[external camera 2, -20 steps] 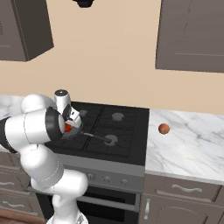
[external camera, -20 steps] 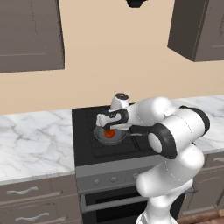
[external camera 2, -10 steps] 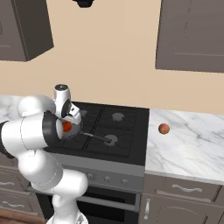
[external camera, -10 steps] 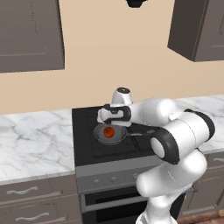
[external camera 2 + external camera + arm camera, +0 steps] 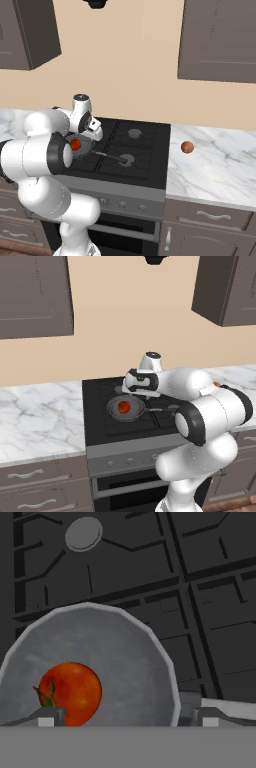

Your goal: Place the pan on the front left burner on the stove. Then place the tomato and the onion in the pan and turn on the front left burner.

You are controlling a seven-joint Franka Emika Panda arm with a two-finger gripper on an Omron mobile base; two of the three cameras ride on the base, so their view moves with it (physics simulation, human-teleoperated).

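Observation:
The dark grey pan (image 5: 134,414) rests on the front left of the black stove (image 5: 96,426), covering the front left burner, its thin handle (image 5: 113,158) pointing right. The red tomato (image 5: 123,406) lies loose inside the pan (image 5: 130,657), left of centre in the hand view (image 5: 70,692). My gripper (image 5: 130,387) hovers open just above the pan (image 5: 85,148), fingertips spread wide with nothing between them (image 5: 125,717). The tomato (image 5: 76,144) shows beside my arm. The pale orange onion (image 5: 187,147) sits on the marble counter right of the stove (image 5: 142,160).
A small grey burner cap (image 5: 83,533) lies beyond the pan among black grates. Marble counters (image 5: 35,421) flank the stove on both sides. Knobs line the steel front panel (image 5: 125,460). Dark wall cabinets (image 5: 220,40) hang above.
My gripper has lifted a little above the pan and stays open. The tomato remains in the pan; the onion has not moved.

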